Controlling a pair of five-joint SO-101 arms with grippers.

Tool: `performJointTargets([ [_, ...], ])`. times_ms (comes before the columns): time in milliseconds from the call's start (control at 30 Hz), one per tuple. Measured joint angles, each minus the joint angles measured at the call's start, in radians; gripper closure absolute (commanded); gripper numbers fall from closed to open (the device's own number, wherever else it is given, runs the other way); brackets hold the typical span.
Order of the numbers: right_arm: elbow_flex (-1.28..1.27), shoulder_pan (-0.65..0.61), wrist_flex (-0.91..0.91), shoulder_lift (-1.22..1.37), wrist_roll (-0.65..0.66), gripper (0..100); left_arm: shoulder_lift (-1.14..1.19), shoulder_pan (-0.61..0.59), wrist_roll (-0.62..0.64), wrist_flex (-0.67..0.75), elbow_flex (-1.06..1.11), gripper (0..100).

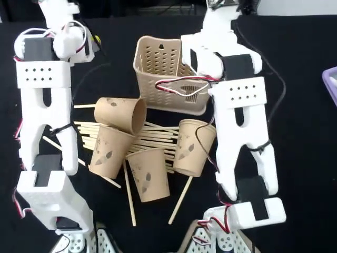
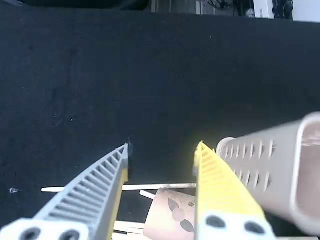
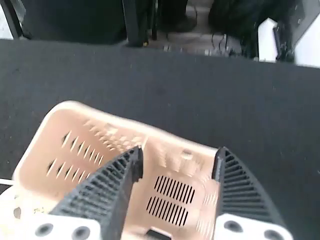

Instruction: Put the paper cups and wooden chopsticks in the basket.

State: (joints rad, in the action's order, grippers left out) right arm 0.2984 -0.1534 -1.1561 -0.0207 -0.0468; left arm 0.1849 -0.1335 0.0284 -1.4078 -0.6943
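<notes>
Both sets of fingers stand apart, gripping nothing; the right gripper (image 3: 179, 151) hangs directly over the basket (image 3: 80, 145), where no cup or stick shows, and the left gripper (image 2: 162, 147) hangs over bare black cloth beyond the paper cups (image 2: 172, 215). The risk, I judge — the cups lie tipped across the wooden chopsticks (image 1: 158, 140), so a pinch could roll one away or scatter sticks; a low right arm could shove the basket.

I work from a robotics lab bench: my rig's black cloth-covered table (image 1: 305, 174), with loose black cables (image 3: 232, 37) and dark furniture legs (image 3: 137, 20) beyond its far edge.
</notes>
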Motion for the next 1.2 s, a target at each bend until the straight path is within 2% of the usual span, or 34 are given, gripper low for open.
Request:
performJointTargets([
  [267,-0.029,0.068,0.000,0.006,0.000,76.2,-0.011,-0.005,0.003,-0.058,-0.003,78],
  [433,-0.038,0.147,-0.074,0.000,0.000,76.2,-0.012,0.061,0.003,-0.091,-0.094,78],
  [633,-0.160,0.167,-0.106,0.000,0.002,76.3,-0.003,0.190,0.058,-0.054,-0.152,78],
  [733,-0.219,0.166,-0.063,0.000,0.000,83.1,0.051,0.244,0.061,-0.005,-0.152,78],
  [833,-0.270,0.167,-0.006,0.000,0.000,99.2,0.126,0.259,0.061,0.014,-0.152,79],
  [900,-0.318,0.167,0.043,0.000,0.000,97.2,0.167,0.256,0.061,0.014,-0.150,84],
  [1000,-0.379,0.172,0.133,-0.002,0.000,98.6,0.210,0.256,0.061,-0.017,-0.150,98],
  [1200,-0.462,0.129,0.302,-0.023,0.000,98.8,0.229,0.250,0.066,-0.038,-0.150,97],
])
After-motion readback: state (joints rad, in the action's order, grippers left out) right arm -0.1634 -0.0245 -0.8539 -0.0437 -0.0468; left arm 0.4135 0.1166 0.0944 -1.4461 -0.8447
